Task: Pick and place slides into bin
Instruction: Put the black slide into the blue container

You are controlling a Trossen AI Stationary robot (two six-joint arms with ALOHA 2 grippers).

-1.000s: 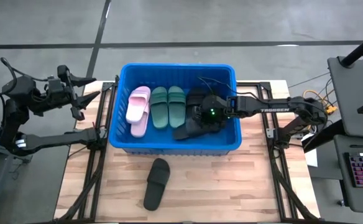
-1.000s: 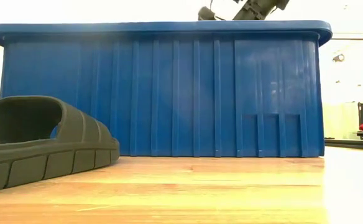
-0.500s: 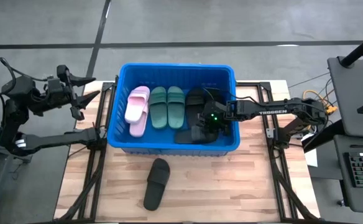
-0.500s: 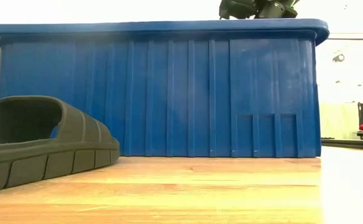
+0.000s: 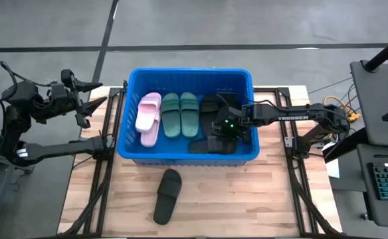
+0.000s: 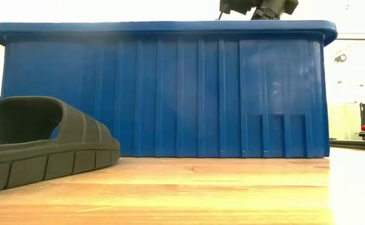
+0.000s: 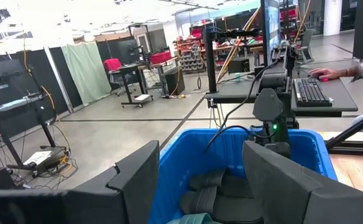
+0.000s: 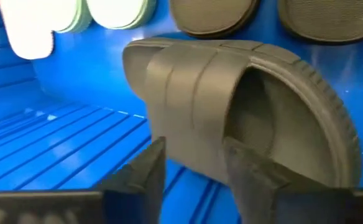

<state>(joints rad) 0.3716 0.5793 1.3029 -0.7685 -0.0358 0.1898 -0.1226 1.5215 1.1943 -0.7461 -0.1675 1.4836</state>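
Observation:
The blue bin [image 5: 187, 71] stands mid-table and holds a pink pair [image 5: 147, 118], a green pair [image 5: 179, 114] and black slides [image 5: 212, 104]. Another black slide [image 5: 206, 146] lies on its sole on the bin floor along the near wall. My right gripper [image 5: 220, 133] reaches down into the bin over it, open. In the right wrist view, one finger [image 8: 145, 171] stands outside the strap [image 8: 188, 81] and the other [image 8: 253, 171] at its hollow. One black slide [image 5: 167, 196] lies on the table in front of the bin. My left gripper [image 5: 94, 94] waits open beyond the table's left edge. My right gripper stands with its open fingers on either side of the edge of the black slide's strap [image 8: 197, 146], coming slanting from above. I cannot tell whether either finger touches it. The slide rests on the bin floor.
The bin's tall wall [image 6: 164, 94] rises right behind the loose black slide [image 6: 39, 140] on the wooden table. Bare floor shows in the bin's near left part [image 8: 63, 149]. Desks, a keyboard and a person's hand show beyond the table's right side.
My right gripper has gone down and a little toward the bin's near wall with the black slide. The slide, slanting a second ago, now lies flat along the near wall on the bin floor.

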